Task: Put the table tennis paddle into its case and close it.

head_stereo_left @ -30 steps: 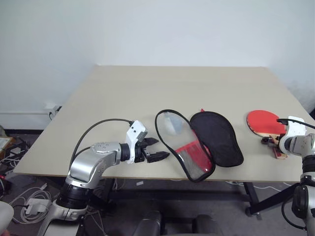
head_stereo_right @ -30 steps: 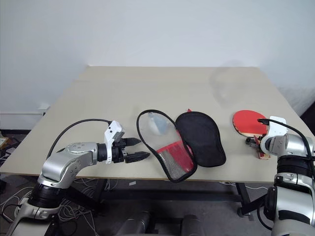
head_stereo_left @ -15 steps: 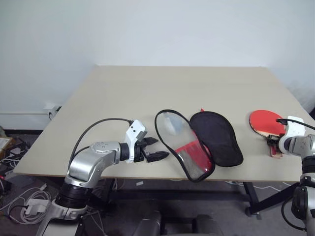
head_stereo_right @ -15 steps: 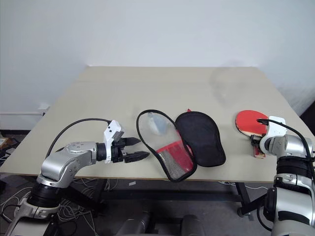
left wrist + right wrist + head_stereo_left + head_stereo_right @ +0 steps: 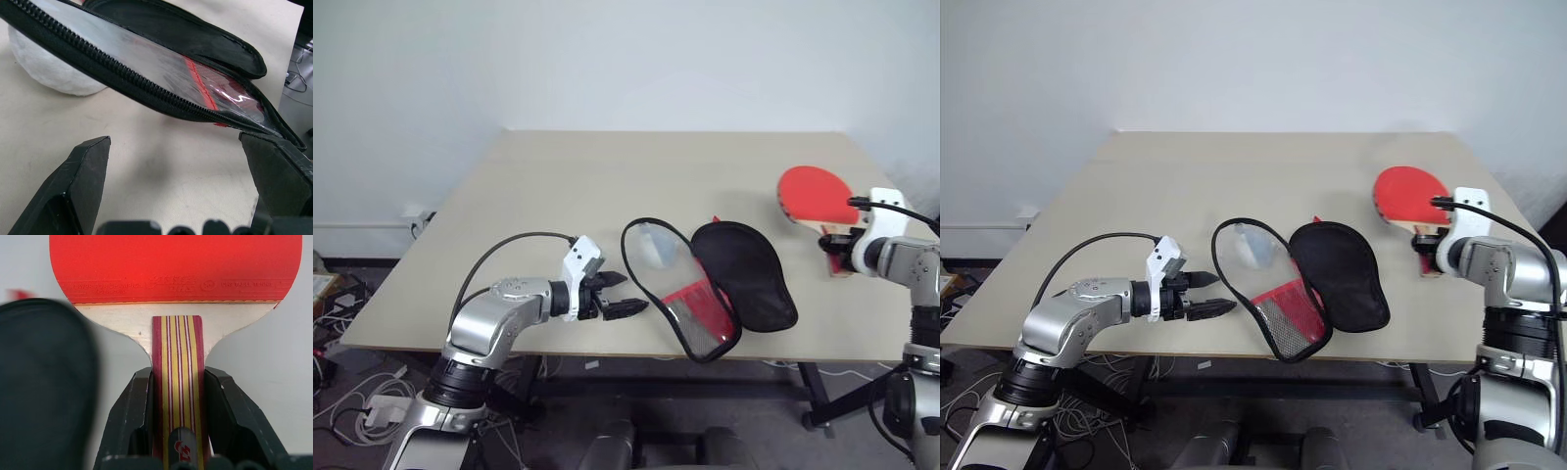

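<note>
The case (image 5: 715, 284) lies open near the front edge of the table (image 5: 607, 186), its 2 halves spread flat. Right of the case, the right gripper (image 5: 838, 257) clamps the handle of the table tennis paddle (image 5: 817, 200), held above the table. Left of the case, the left gripper (image 5: 625, 296) has its fingers spread and holds nothing.

— Surface? 
— Table (image 5: 607, 186), pale beige top, set against a white wall.
— Lying on it?
— One case (image 5: 715, 279), opened flat near the front edge: translucent half with red patch on the left, black half on the right.
</note>
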Action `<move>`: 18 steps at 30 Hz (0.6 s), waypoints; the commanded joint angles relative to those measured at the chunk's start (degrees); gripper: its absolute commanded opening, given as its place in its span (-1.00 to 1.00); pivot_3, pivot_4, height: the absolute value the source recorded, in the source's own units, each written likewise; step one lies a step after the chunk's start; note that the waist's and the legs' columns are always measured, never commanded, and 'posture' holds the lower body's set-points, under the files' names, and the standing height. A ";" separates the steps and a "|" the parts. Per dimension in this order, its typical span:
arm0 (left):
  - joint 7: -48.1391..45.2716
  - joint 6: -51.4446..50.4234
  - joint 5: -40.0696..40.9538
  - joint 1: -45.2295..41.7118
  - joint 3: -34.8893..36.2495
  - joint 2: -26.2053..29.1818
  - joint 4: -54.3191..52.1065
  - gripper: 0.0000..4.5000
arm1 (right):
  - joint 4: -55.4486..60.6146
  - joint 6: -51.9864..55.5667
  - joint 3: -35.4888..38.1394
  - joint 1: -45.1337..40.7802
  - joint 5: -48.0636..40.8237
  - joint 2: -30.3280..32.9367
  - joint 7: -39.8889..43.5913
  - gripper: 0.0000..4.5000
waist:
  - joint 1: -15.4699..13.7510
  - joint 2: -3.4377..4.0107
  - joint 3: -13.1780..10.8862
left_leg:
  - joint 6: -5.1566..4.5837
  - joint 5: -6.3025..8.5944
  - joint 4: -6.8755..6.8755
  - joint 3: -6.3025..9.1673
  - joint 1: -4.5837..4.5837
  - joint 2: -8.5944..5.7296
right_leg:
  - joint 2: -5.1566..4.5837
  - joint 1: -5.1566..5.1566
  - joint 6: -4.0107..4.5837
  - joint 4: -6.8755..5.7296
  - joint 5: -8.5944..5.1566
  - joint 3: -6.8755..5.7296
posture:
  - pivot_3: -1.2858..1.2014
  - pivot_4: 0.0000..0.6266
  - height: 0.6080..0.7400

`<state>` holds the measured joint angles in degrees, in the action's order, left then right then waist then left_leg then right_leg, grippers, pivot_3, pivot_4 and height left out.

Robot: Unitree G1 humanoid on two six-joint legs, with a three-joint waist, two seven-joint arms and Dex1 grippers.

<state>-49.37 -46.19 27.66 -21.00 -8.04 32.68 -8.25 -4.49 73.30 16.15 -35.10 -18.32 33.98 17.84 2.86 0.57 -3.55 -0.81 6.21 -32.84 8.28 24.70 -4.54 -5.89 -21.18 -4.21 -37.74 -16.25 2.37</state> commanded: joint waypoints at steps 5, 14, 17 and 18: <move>-0.93 0.45 0.02 -1.49 -0.15 -0.14 -0.86 1.00 | 14.56 7.12 -3.48 3.97 -3.29 -5.45 -0.47 -0.50 | -0.29 0.00 0.00 | 0.00 0.00 0.04 0.08 0.02 -0.01 | -0.01 -0.06 0.00 0.00 0.00 0.02 | 0.03 -1.00 1.00; -1.35 0.32 0.29 -0.80 0.66 0.85 -1.41 1.00 | 16.69 7.24 -6.95 7.65 -4.23 -6.24 0.72 -0.50 | -0.08 -0.01 0.00 | 0.01 0.01 0.03 0.07 0.12 0.02 | 0.02 -0.17 0.00 -0.02 0.01 -0.02 | 0.03 -1.00 1.00; -1.27 0.33 0.29 -0.81 0.71 0.95 -1.42 1.00 | 16.65 7.13 -7.76 7.80 -4.39 -6.46 1.03 -0.50 | -0.14 -0.01 0.00 | 0.01 0.01 0.03 0.06 0.12 0.01 | 0.01 -0.17 0.00 -0.02 0.01 -0.02 | 0.03 -1.00 1.00; -1.23 0.31 0.30 -0.82 0.77 0.96 -1.41 1.00 | 16.84 7.03 -8.26 7.86 -4.39 -6.56 1.13 -0.50 | -0.18 -0.01 0.00 | 0.01 0.01 0.03 0.07 0.12 0.00 | 0.01 -0.16 0.00 -0.02 0.01 -0.02 | 0.03 -1.00 1.00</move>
<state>-50.29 -46.20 27.73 -21.11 -8.36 33.00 -8.12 9.77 82.11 7.62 -26.23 -22.14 27.44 18.63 2.69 0.56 -3.55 -0.80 6.22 -32.81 8.35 24.82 -4.55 -5.88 -21.34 -4.21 -37.75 -16.24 2.34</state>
